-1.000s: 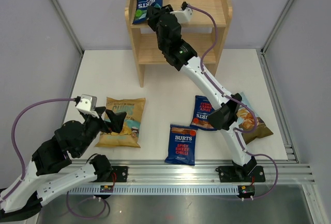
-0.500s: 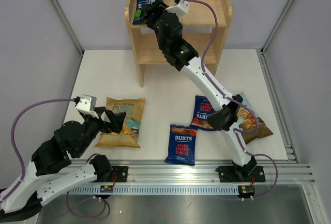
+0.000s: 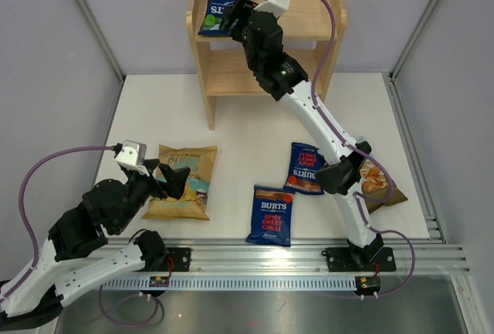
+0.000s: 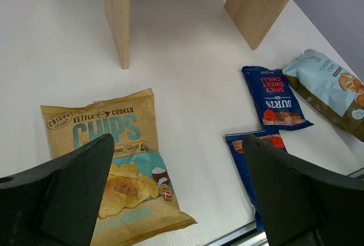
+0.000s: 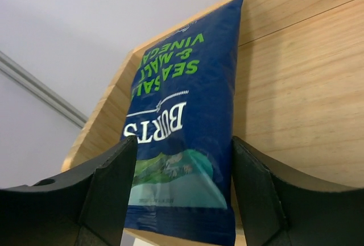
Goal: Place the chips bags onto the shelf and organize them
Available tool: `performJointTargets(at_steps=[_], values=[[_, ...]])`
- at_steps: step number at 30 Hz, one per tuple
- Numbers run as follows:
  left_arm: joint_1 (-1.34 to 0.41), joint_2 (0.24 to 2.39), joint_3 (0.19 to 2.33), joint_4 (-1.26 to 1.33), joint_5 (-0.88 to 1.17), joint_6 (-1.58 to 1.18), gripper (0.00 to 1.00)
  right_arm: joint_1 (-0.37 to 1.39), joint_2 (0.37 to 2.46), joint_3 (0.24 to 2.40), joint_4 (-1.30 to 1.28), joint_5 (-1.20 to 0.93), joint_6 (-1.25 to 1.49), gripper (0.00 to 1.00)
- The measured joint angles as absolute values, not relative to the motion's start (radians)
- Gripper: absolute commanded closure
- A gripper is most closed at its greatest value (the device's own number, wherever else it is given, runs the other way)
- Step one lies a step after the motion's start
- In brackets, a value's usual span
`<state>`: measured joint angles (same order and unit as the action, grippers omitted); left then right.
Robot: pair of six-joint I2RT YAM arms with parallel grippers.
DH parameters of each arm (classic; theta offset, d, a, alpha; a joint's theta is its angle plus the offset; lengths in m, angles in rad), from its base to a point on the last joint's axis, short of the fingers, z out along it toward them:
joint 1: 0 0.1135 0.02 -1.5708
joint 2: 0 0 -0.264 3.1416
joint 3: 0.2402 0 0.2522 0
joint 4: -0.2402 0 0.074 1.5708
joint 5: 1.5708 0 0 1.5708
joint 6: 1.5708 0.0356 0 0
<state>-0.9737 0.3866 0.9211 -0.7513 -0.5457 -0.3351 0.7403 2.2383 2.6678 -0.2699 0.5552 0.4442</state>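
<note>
The right arm reaches far across to the wooden shelf point(image 3: 305, 10) at the back of the tabletop point(image 3: 247, 118). The right tool point(image 5: 182, 161) sits at the left end of the top tier. Its two dark fingers stand apart, and the dark-blue Burts sea salt and malt vinegar bag point(image 5: 182, 87) shows between them. Whether either finger touches the bag cannot be told. This green-lettered bag lies on the top tier against the left side panel, with its lettering upside down to the overhead camera.

The left tool point(image 3: 171, 182) hangs over the near left part of the tabletop with its fingers spread wide and holding nothing. It is above the tan kettle-cooked CHIPS bag point(image 3: 193, 195), which lies flat, face up.

Two dark-blue Burts spicy sweet chilli bags lie flat on the tabletop to the right of it. The nearer bag point(image 3: 272, 217) is close to the front edge. The farther bag point(image 3: 306, 168) lies just beyond it, turned the opposite way round. The light-blue-and-brown bag point(image 3: 374, 180) lies near the right edge, partly hidden by the right arm's elbow.
</note>
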Motion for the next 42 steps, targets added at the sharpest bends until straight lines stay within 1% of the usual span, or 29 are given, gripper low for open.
performJointTargets(at_steps=[4,6,8,9,10,15,22,25,30,33,38,42], values=[[-0.974,0.393,0.921,-0.749,-0.542,-0.334,0.01,0.715,2.219,2.660,-0.305,0.549,0.433,0.29],[-0.974,0.397,0.920,-0.748,-0.541,-0.332,0.01,0.706,2.210,2.650,-0.314,0.539,0.424,0.38],[-0.974,0.399,0.920,-0.747,-0.540,-0.332,0.01,0.700,2.199,2.632,-0.320,0.532,0.418,0.45],[-0.974,0.400,0.920,-0.747,-0.538,-0.332,0.01,0.698,2.196,2.624,-0.323,0.528,0.415,0.51],[-0.974,0.400,0.920,-0.747,-0.538,-0.332,0.01,0.696,2.194,2.619,-0.324,0.524,0.412,0.53],[-0.974,0.401,0.919,-0.747,-0.536,-0.331,0.01,0.687,2.194,2.622,-0.344,0.478,0.408,0.55],[-0.969,0.401,0.913,-0.746,-0.533,-0.329,0.01,0.679,2.216,2.658,-0.350,0.398,0.383,0.56],[-0.967,0.401,0.912,-0.746,-0.531,-0.329,0.01,0.673,2.224,2.665,-0.347,0.368,0.369,0.55],[-0.960,0.402,0.909,-0.744,-0.527,-0.328,0.01,0.658,2.224,2.667,-0.343,0.324,0.360,0.42],[-0.955,0.404,0.908,-0.741,-0.523,-0.328,0.01,0.653,2.222,2.668,-0.341,0.312,0.350,0.39],[-0.942,0.430,0.908,-0.738,-0.505,-0.328,0.01,0.645,2.204,2.668,-0.377,0.304,0.321,0.30],[-0.932,0.458,0.908,-0.732,-0.493,-0.329,0.01,0.639,2.158,2.650,-0.424,0.312,0.289,0.26]])
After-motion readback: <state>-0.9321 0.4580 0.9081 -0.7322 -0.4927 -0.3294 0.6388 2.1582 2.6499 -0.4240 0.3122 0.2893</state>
